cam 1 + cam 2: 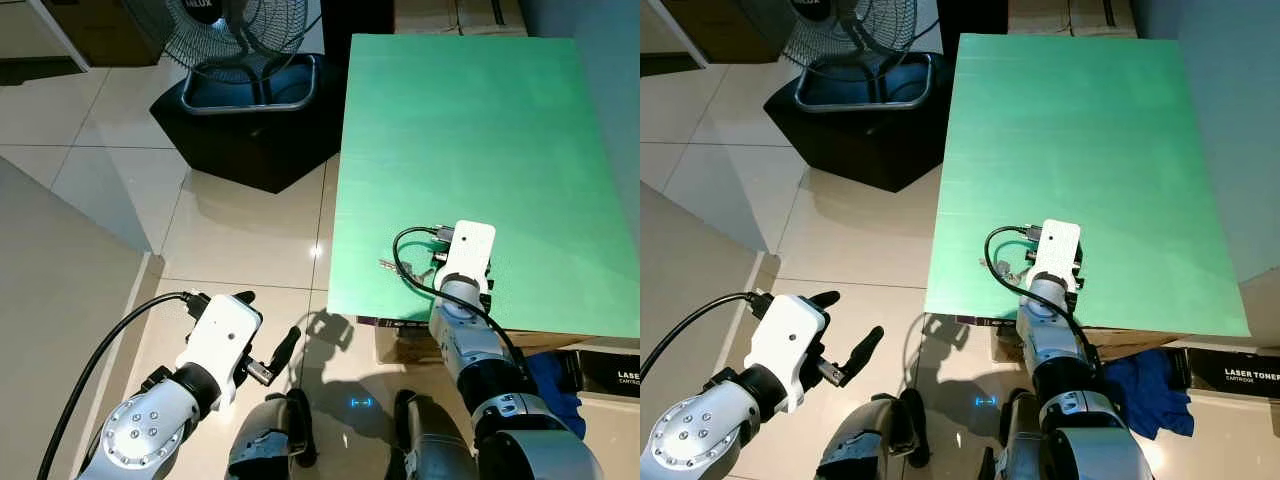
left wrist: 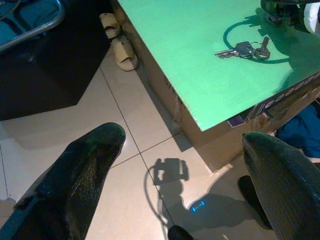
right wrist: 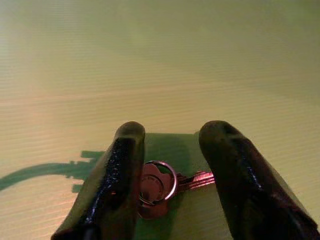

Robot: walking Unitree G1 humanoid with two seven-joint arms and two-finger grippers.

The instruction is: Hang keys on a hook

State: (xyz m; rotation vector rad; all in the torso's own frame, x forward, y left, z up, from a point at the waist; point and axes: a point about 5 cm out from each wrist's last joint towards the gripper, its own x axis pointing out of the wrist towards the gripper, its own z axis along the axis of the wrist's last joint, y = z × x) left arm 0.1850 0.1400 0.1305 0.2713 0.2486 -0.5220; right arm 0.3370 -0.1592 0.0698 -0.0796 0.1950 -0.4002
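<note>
1. Glossy cream floor tiles (image 1: 250,240) reflected light around a flat matte green board (image 1: 470,130) with fine ridges, resting on a cardboard box (image 2: 210,145).
2. At ten o'clock stood a black wire-grille fan (image 1: 240,40) on a dark angular base.
3. At seven o'clock the left gripper (image 1: 268,335) hung released over the tiles, its rounded black fingers (image 2: 80,175) spread wide.
4. At three o'clock the right gripper (image 3: 172,165) stood unclenched, fingers near the metal keys (image 2: 243,49), which lay flat on the board's near edge on a thin round ring.
</note>
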